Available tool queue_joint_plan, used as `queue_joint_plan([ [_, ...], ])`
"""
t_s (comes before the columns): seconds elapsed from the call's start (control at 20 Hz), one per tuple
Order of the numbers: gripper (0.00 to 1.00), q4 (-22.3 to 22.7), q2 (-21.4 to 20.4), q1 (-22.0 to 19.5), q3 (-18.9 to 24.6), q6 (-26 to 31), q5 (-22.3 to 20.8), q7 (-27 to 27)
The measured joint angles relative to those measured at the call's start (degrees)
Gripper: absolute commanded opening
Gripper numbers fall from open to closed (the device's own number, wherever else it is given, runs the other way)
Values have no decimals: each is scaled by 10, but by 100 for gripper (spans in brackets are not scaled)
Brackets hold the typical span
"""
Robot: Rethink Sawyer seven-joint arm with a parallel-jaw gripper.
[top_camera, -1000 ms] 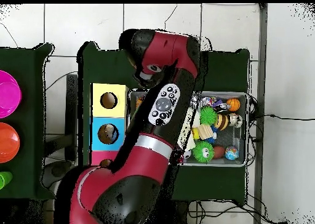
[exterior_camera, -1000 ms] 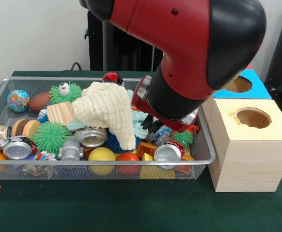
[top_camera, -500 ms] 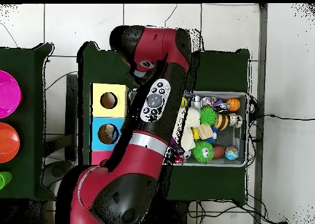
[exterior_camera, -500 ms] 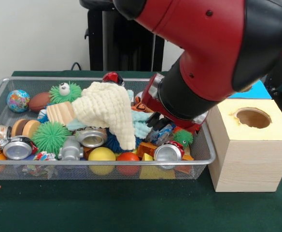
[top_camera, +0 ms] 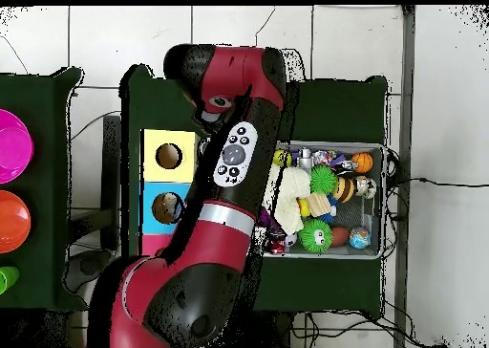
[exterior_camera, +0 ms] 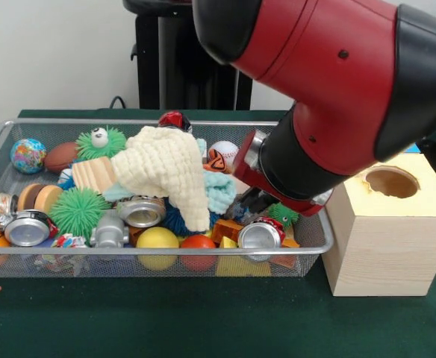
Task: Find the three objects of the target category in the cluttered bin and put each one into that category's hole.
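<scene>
The red and black arm (exterior_camera: 330, 97) fills the upper right of the front view, its wrist dipping over the right end of the wire bin (exterior_camera: 166, 252). The gripper (exterior_camera: 257, 203) hangs low among the clutter there; whether the fingers are open or closed, I cannot tell.

The green bench (exterior_camera: 203, 321) is bare along its near edge, with open room in front of the bin. The wooden box (exterior_camera: 386, 231) with its round hole stands just beside the bin's right rim (almost touching it).

Inside, the bin is packed except for some bare floor at its left end. A cream knitted cloth (exterior_camera: 166, 175) is draped over the middle of the heap. Three crushed cans show: one (exterior_camera: 27, 227) at the left, one (exterior_camera: 141, 211) in the middle, one (exterior_camera: 259, 235) at the right near the gripper. Three green spiky balls: a big one (exterior_camera: 80, 211), one with an eye (exterior_camera: 101, 142), a small one (exterior_camera: 284, 214). One globe ball (exterior_camera: 27, 155) sits in the far left corner, one yellow ball (exterior_camera: 157, 240) and one red ball (exterior_camera: 198, 243) against the near wall.
</scene>
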Motion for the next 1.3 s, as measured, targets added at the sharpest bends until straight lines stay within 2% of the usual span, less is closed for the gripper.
queue_joint_plan([
  [0.3, 0, 0, 6, 0, 11, 0, 0, 0],
  [0.35, 100, 0, 8, 0, 16, 0, 0, 0],
  [1.0, 100, -3, 13, 0, 25, 1, 0, 0],
  [1.3, 100, -15, 19, 0, 25, 23, 0, 0],
])
